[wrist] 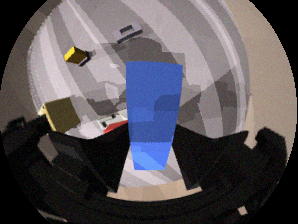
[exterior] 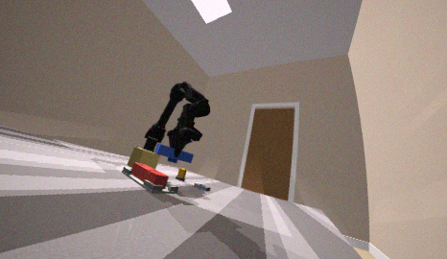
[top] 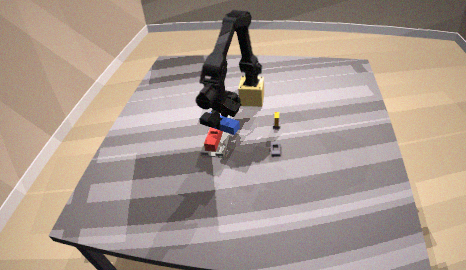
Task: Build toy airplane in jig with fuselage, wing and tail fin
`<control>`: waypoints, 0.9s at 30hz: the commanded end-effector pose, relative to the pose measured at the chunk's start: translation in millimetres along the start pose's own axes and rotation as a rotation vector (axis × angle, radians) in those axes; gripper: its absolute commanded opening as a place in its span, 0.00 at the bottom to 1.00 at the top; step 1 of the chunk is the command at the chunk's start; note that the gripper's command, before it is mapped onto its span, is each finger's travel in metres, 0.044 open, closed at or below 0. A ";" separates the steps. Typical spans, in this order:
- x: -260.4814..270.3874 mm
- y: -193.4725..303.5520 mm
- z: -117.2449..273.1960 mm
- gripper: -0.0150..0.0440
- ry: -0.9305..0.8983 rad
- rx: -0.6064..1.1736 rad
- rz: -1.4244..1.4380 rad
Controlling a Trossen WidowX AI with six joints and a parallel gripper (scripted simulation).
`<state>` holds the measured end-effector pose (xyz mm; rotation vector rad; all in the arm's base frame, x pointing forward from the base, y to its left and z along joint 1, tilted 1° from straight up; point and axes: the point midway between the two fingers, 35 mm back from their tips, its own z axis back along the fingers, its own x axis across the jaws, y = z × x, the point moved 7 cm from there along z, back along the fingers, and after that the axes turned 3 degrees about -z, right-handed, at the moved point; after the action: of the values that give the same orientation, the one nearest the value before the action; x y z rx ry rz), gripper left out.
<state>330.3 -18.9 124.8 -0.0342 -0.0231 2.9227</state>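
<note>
The blue wing (top: pixel 230 125) (exterior: pixel 184 157) (wrist: pixel 153 100) is level in my gripper (top: pixel 215 120) (exterior: pixel 176 153) (wrist: pixel 150 124), which is shut on it. A short tab shows under the wing in the exterior view. The wing is held above and behind the red fuselage (top: pixel 212 142) (exterior: pixel 150 175), with a gap between them. The fuselage sits in the pale cradle (top: pixel 216 153) (exterior: pixel 127 171) (wrist: pixel 106 122); the wing and fingers hide most of it in the wrist view. The yellow tail fin (top: pixel 276 118) (exterior: pixel 181 173) (wrist: pixel 73 54) stands upright on a dark foot, apart from the fuselage.
A small grey frame-like holder (top: pixel 276 153) (exterior: pixel 201 187) (wrist: pixel 129 34) lies on the table (top: pixel 310 193) near the tail fin, nearer the front. The yellow-tan block (top: pixel 251 96) (exterior: pixel 143 157) (wrist: pixel 64 115) stands at the arm's base, behind the cradle.
</note>
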 end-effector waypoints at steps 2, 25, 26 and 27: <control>0.1 14.1 -0.4 0.25 0.009 -0.003 0.081; 3.2 52.7 -7.7 0.59 0.008 0.001 0.298; 3.2 52.7 -7.7 0.59 0.008 0.001 0.298; 3.2 52.7 -7.7 0.59 0.008 0.001 0.298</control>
<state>315.8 -69.5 114.4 -0.0399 -0.0176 3.2137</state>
